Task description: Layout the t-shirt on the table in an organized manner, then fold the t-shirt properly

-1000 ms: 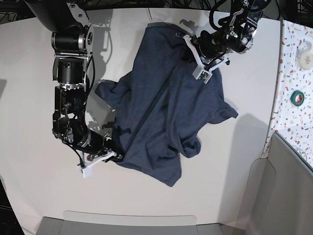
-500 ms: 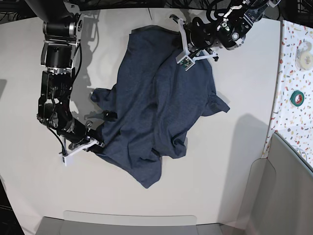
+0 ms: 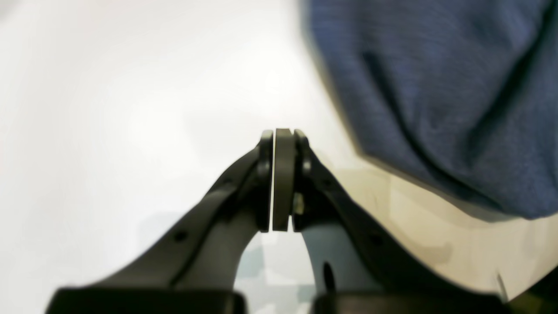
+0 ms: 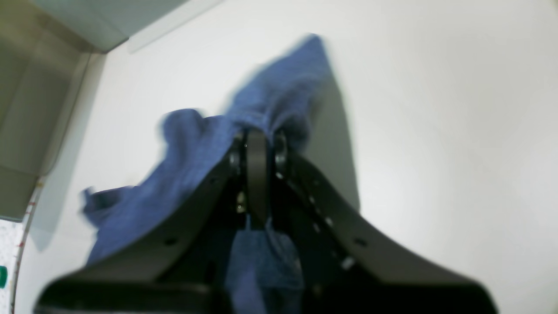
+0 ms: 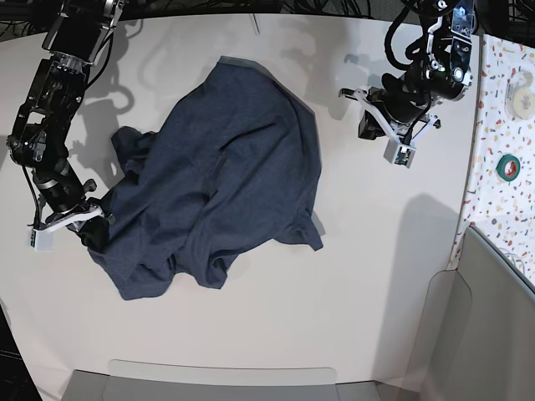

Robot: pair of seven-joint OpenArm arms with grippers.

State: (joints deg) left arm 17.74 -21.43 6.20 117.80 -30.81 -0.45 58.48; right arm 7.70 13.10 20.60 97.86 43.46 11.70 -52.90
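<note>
The dark navy t-shirt (image 5: 221, 167) lies crumpled on the white table (image 5: 368, 276), left of centre. At its lower-left edge my right gripper (image 5: 94, 232) is shut on a bunch of the cloth. The right wrist view shows the t-shirt (image 4: 192, 174) pinched in the right gripper (image 4: 258, 137), trailing away over the table (image 4: 436, 109). My left gripper (image 5: 365, 127) hangs to the right of the shirt, apart from it. In the left wrist view the left gripper (image 3: 283, 136) is shut and empty, with the t-shirt (image 3: 436, 87) at the upper right.
A narrow speckled surface (image 5: 501, 125) along the right edge carries a green tape roll (image 5: 507, 166) and a white roll (image 5: 522, 88). A grey bin (image 5: 493, 317) stands at the lower right. A grey tray edge (image 5: 226, 376) runs along the front.
The left gripper has swung right, away from the shirt. The right gripper has dragged the shirt leftward across the table, still holding its edge.
</note>
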